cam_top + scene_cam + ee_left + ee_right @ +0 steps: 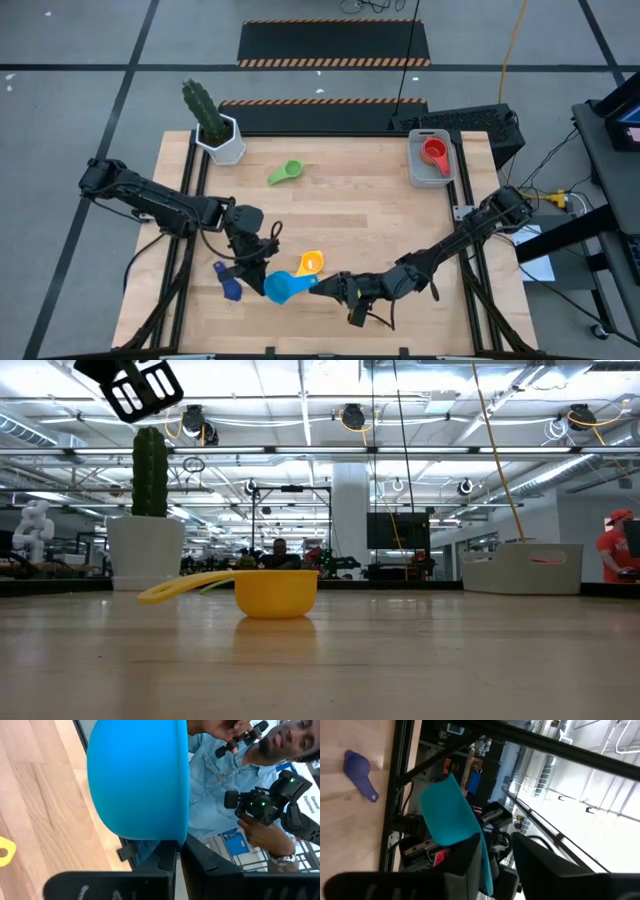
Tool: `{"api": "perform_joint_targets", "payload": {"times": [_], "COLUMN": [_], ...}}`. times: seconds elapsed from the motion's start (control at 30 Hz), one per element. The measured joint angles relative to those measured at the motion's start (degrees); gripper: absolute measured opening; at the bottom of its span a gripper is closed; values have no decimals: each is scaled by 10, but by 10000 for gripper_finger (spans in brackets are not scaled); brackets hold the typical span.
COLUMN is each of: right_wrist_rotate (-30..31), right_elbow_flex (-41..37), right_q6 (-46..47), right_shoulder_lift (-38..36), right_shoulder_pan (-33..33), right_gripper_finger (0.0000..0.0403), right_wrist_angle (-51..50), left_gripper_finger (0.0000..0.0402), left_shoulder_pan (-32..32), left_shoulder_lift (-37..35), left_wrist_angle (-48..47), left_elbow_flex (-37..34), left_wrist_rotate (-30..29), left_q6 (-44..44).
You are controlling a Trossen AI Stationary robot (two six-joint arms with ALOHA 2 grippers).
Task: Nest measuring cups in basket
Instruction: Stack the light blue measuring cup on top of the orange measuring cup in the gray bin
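between both pincers, blue cup (279, 288) in plain view.

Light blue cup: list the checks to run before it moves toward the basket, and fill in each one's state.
1. Light blue cup sits between both grippers near the table's front edge: ok.
2. Left gripper is shut on the cup's rim: ok.
3. Right gripper has a firm hold on the cup's handle: not yet.
4. Basket has room, with only the red cup inside: ok.
5. Dark blue cup, lying close by the left gripper, is clear of the move: cannot tell.
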Motion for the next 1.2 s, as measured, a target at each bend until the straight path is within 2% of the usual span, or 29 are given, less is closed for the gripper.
{"api": "perform_joint_targets", "payload": {"times": [0.1, 0.3, 0.43, 0.6, 0.77, 0.9, 1.03, 1.2], "right_wrist_rotate": [-2, -2, -2, -1, -1, 0, 0, 0], "right_elbow_flex": [0, 0, 0, 0, 0, 0, 0, 0], "right_q6": [-6, -25, 2, 43, 25, 10, -25, -76], "right_shoulder_lift": [0, 0, 0, 0, 0, 0, 0, 0], "right_shoulder_pan": [1, 1, 0, 0, 2, 1, -3, -8], "right_gripper_finger": [82, 39, 30, 64, 122, 156, 161, 141], "right_wrist_angle": [2, -3, -33, -46, -41, -42, -45, -45], "left_gripper_finger": [21, 8, 20, 8, 19, 8, 15, 18], "left_shoulder_pan": [0, 1, 1, 1, 0, 0, -3, -12], "left_shoulder_lift": [0, 0, 0, 0, 0, 0, 0, 0], "left_wrist_angle": [0, 0, 0, 0, -15, -17, -17, -18], "left_elbow_flex": [0, 0, 0, 0, 0, 0, 0, 0], "left_wrist_rotate": [0, -7, -11, -6, -4, -7, -13, -14], "left_q6": [-10, -16, -15, -5, -1, 0, -1, -3]}}
